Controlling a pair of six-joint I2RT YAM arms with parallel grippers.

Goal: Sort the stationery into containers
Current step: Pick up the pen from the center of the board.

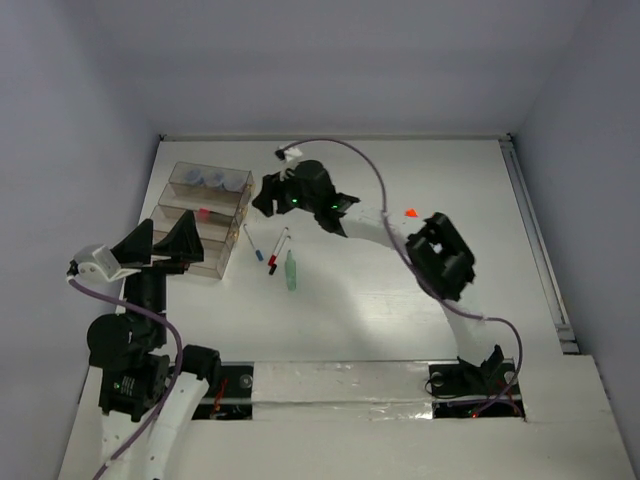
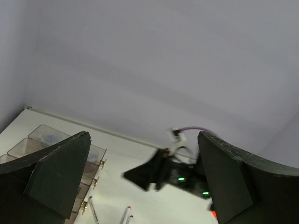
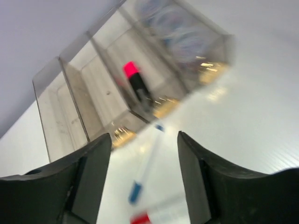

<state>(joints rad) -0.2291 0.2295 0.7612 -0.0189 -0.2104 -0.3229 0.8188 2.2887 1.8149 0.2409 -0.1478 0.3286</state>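
Left pincer is wide open and empty at 7 o'clock of the containers; pots sit in the far bin, pink highlighter in the next. We judge sorting midway: blue-capped pen, red-capped pen and green marker lie bunched on the worktop at the bins' 4 o'clock, so the next pick must single one out. Right pincer, jaws apart and empty, hangs at their 12 o'clock; what looks like an orange highlighter sits past its arm at 3.

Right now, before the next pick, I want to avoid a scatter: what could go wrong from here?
1. The blue-capped pen, red-capped pen and green marker lie close together; the open right pincer might nudge one while taking another.
2. The open left pincer hovers at the near end of the containers and could bump them.
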